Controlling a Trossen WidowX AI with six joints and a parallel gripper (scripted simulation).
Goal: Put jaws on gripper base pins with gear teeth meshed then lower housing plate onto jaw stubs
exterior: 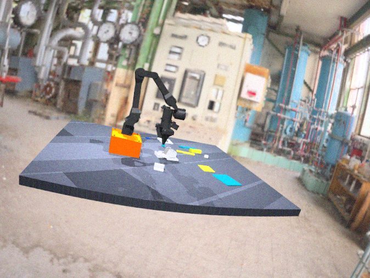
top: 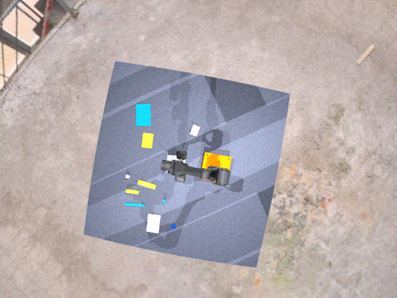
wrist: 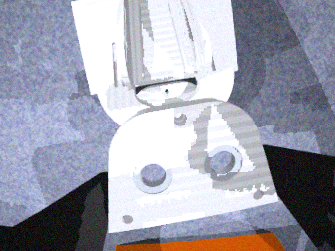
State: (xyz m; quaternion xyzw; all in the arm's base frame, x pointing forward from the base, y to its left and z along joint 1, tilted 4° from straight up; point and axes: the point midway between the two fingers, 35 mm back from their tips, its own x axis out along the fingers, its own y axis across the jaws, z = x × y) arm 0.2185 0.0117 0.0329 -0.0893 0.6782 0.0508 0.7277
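My gripper [exterior: 163, 143] [wrist: 184, 167] points down and is shut on the white housing plate [wrist: 174, 194]. The plate has a rounded far edge and two large round holes, with one black finger at each side. A larger white part with a raised, channelled middle [wrist: 165, 50] lies just beyond the plate's rounded edge and is partly covered by it. White parts [exterior: 171, 153] show beside and below the fingertips; in the overhead view a white corner [top: 171, 157] shows beside the arm. I cannot tell the gripper base from the jaws. Pins, stubs and gear teeth cannot be made out.
The orange box [top: 208, 160] [exterior: 124, 146] [wrist: 199, 244] stands under the arm's foot. A white block [top: 194, 130] [exterior: 158, 166], a yellow sheet [top: 147, 140] [exterior: 206, 168], a cyan sheet [top: 143, 114] [exterior: 226, 179], a white sheet [top: 153, 223], yellow bars [top: 146, 184] and a blue square [top: 172, 226] lie around.
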